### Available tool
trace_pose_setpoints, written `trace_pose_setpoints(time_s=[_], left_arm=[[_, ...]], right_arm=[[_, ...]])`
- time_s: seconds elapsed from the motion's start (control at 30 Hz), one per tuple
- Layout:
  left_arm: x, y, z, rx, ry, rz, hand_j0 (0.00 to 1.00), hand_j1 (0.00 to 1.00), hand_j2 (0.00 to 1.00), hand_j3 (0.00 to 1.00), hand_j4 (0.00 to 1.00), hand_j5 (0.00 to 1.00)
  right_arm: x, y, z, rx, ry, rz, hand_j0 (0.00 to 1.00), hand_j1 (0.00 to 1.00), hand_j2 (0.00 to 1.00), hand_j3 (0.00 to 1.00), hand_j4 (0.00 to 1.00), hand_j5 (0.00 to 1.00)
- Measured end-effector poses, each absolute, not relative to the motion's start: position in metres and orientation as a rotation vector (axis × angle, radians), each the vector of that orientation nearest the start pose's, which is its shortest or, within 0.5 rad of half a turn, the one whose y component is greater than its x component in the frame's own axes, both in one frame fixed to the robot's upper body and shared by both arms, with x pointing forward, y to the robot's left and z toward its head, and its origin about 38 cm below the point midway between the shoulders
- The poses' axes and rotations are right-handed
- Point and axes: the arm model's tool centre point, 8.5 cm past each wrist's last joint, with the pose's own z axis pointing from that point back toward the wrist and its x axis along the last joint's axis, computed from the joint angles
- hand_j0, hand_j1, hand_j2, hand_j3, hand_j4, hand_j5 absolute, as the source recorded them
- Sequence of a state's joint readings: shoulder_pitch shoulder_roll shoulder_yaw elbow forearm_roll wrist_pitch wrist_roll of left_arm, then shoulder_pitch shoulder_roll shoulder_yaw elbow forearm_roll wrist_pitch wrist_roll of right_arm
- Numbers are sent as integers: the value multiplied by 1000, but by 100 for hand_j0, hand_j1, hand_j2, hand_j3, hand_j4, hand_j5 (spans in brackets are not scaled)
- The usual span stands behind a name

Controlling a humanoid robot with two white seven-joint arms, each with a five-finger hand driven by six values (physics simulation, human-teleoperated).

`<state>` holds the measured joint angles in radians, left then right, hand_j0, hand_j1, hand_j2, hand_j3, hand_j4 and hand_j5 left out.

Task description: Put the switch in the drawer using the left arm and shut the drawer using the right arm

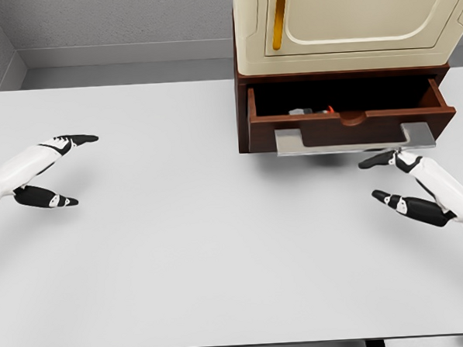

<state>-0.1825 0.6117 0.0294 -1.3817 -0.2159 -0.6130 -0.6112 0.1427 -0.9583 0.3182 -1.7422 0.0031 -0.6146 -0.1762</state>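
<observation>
At your far left, the robot's white-and-black left hand (pixel 49 171) hovers over the pale grey tabletop (pixel 181 246), fingers spread wide and empty, apparently done with its part. Moving right, the dark red-brown wooden drawer (pixel 351 119) stands pulled out beneath a cream cabinet (pixel 348 23); the small grey-and-red switch (pixel 310 110) lies inside, well apart from that hand. At right, the right hand (pixel 403 181), fingers apart and holding nothing, waits just below the drawer's flat silver handle (pixel 354 139), seemingly placed for you to push it shut
</observation>
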Motion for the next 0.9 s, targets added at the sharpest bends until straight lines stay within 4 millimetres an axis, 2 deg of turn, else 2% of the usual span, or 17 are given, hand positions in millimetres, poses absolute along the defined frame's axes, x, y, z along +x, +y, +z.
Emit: trace_pose_setpoints(time_s=[0.13, 0.3, 0.9], left_arm=[[386, 390, 158, 301, -1593, -1408, 100, 100, 100, 100, 100, 100], [386, 390, 158, 300, -1594, -1408, 100, 100, 100, 100, 100, 100], [386, 390, 157, 299, -1592, -1406, 100, 100, 100, 100, 100, 100]], right_arm=[[285, -337, 149, -164, -1880, 1209, 68, 68, 68, 68, 68, 68], [284, -332, 149, -170, -1882, 1258, 67, 67, 67, 67, 67, 67], [303, -319, 167, -168, -1983, 1186, 67, 67, 67, 67, 67, 67]])
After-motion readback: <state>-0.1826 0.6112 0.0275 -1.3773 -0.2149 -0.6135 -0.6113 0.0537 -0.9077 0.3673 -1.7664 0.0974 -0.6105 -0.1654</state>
